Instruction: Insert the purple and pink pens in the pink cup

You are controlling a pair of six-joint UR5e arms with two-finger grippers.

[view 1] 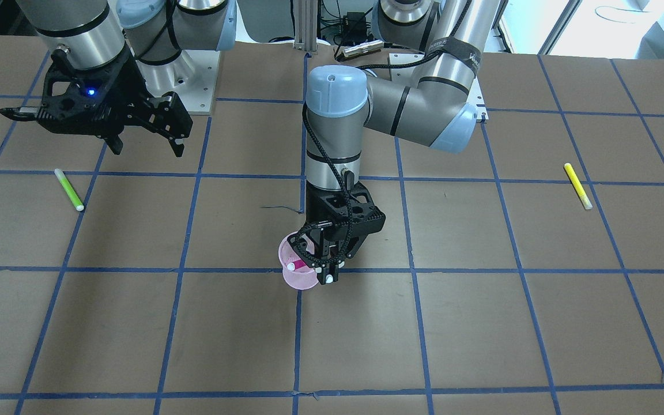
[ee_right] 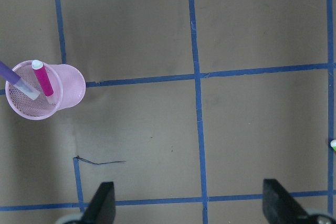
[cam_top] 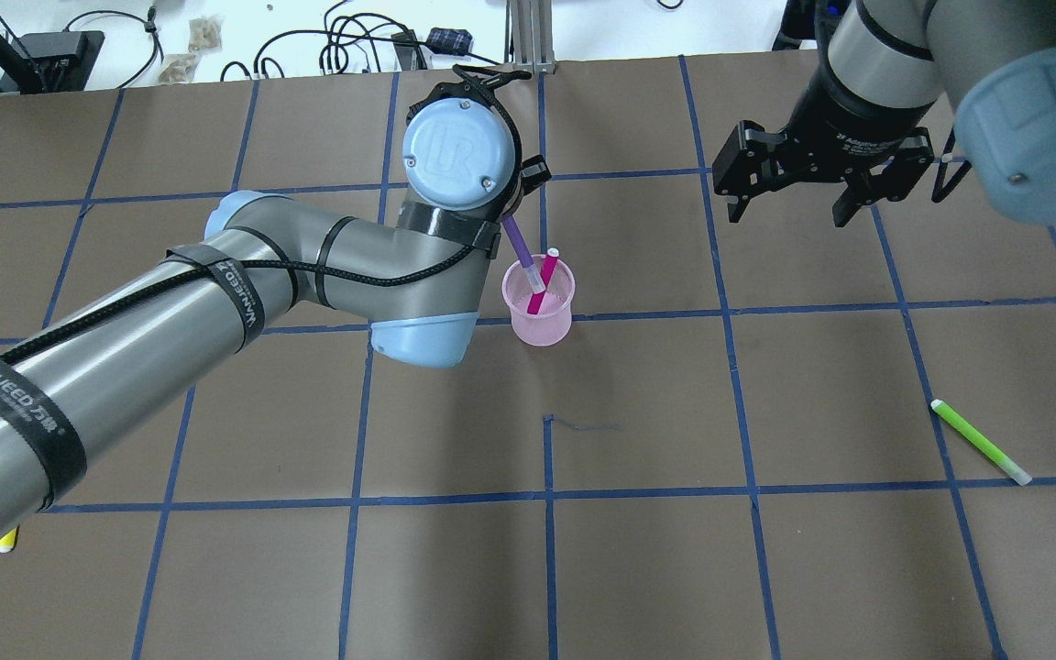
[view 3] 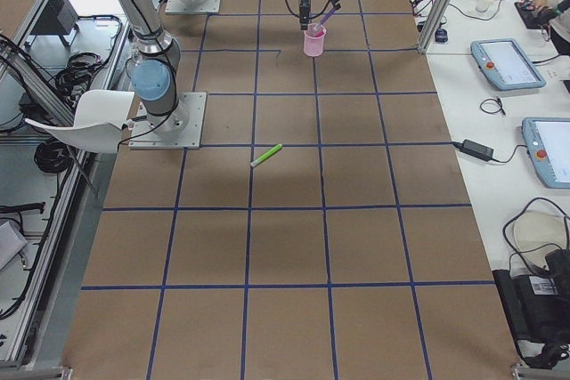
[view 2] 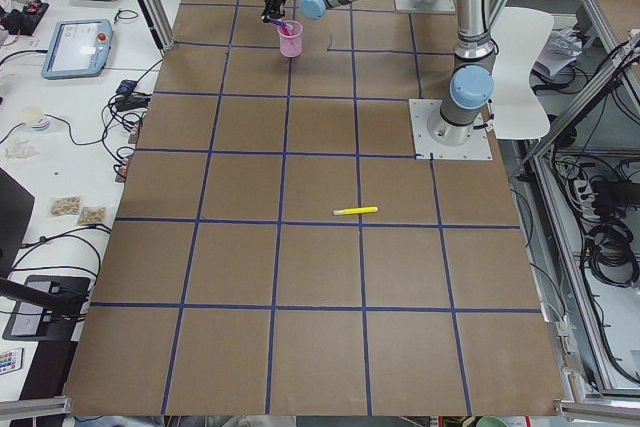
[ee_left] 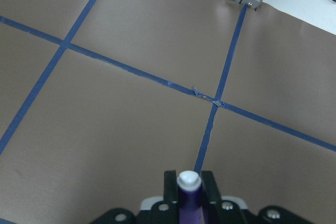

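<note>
The pink mesh cup [cam_top: 542, 316] stands upright near the table's middle and also shows in the front view [view 1: 300, 279] and the right wrist view [ee_right: 63, 95]. A pink pen [cam_top: 544, 280] leans inside it. My left gripper [view 1: 329, 275] is shut on the purple pen [cam_top: 519, 243] and holds it slanted, its lower end inside the cup's mouth [ee_right: 26, 88]. The left wrist view shows the pen's white end [ee_left: 189, 179] between the fingers. My right gripper [cam_top: 798, 206] is open and empty, raised well to the cup's right.
A green pen [cam_top: 982, 442] lies on the table on my right side, also in the front view [view 1: 70, 189]. A yellow pen [view 1: 577, 185] lies on my left side. A thin dark thread [cam_top: 583, 424] lies near the cup.
</note>
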